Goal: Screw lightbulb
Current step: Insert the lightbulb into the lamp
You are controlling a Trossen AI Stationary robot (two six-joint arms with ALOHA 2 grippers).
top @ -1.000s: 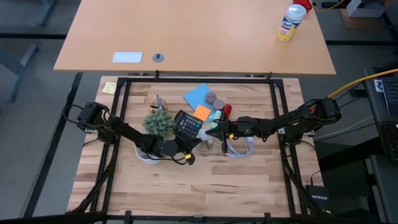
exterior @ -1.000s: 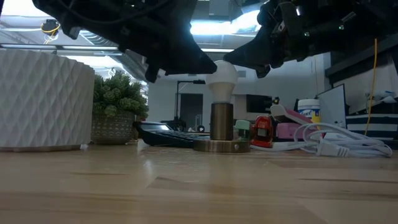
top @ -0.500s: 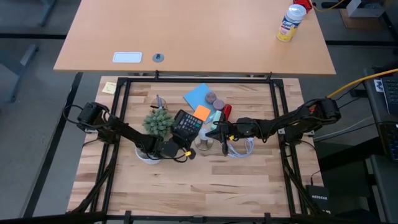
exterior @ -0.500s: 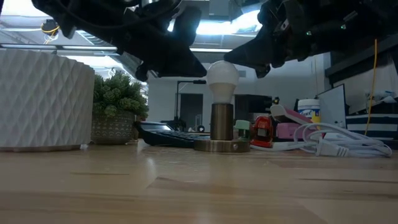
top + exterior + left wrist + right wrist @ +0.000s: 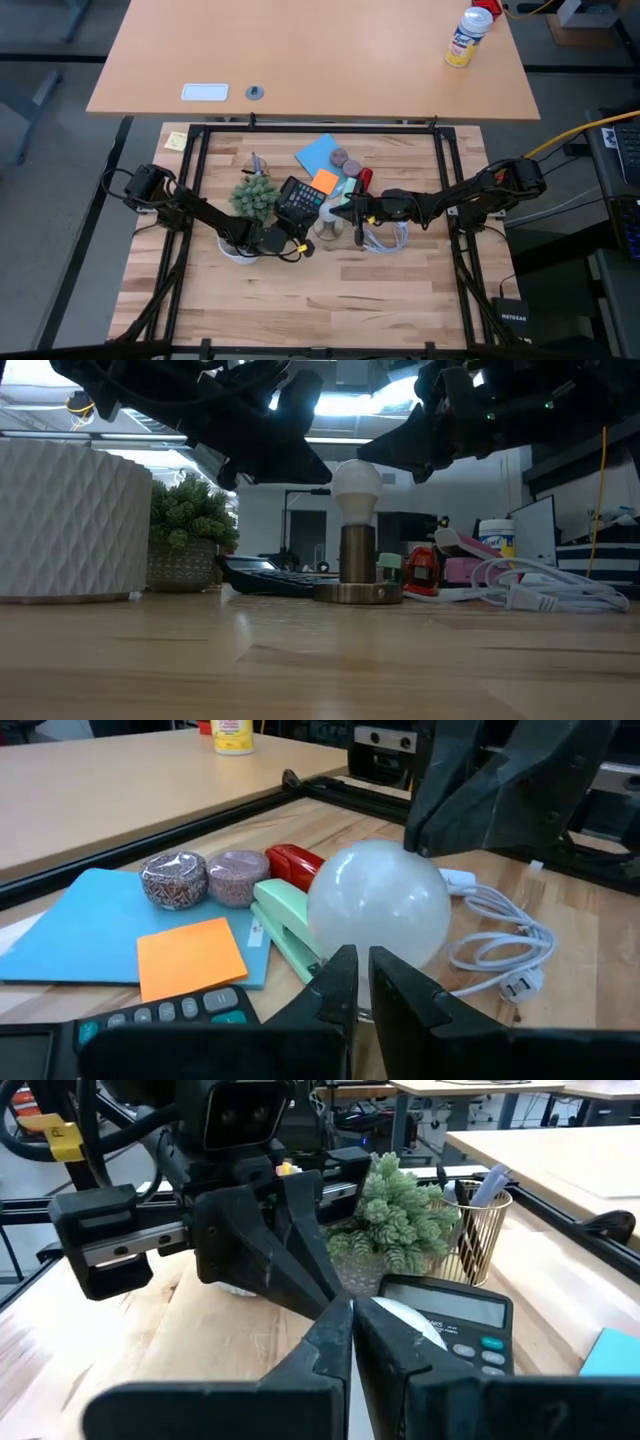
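Note:
The small white lightbulb (image 5: 357, 482) stands upright, its narrow end in a brass socket (image 5: 357, 558) on a round base (image 5: 357, 594) near the table's middle (image 5: 328, 231). My left gripper (image 5: 303, 246) is shut, close at the bulb's left-near side; its wrist view shows the bulb (image 5: 380, 900) just past the fingertips (image 5: 360, 965). My right gripper (image 5: 346, 211) is shut and empty, up beside the bulb's far-right side (image 5: 368, 460). Its wrist view shows part of the bulb (image 5: 412, 1320) behind its fingers. My left gripper's shut fingertips (image 5: 340, 960) point level at the bulb's lower rounded side (image 5: 350, 935) from the table's left-near side. I cannot tell whether they touch it.
A black calculator (image 5: 302, 198), a small green plant (image 5: 255, 197) and a white ribbed pot (image 5: 70, 520) stand left of the bulb. A coiled white cable (image 5: 385, 238) lies to its right. Blue paper (image 5: 320, 152), an orange note, staplers (image 5: 295, 870) and tins lie behind.
My left gripper has drawn back a little from the bulb toward the table's left and has turned about its wrist. The bulb's left side, which it covered in the low view, now shows. The bulb and socket have stayed in place.

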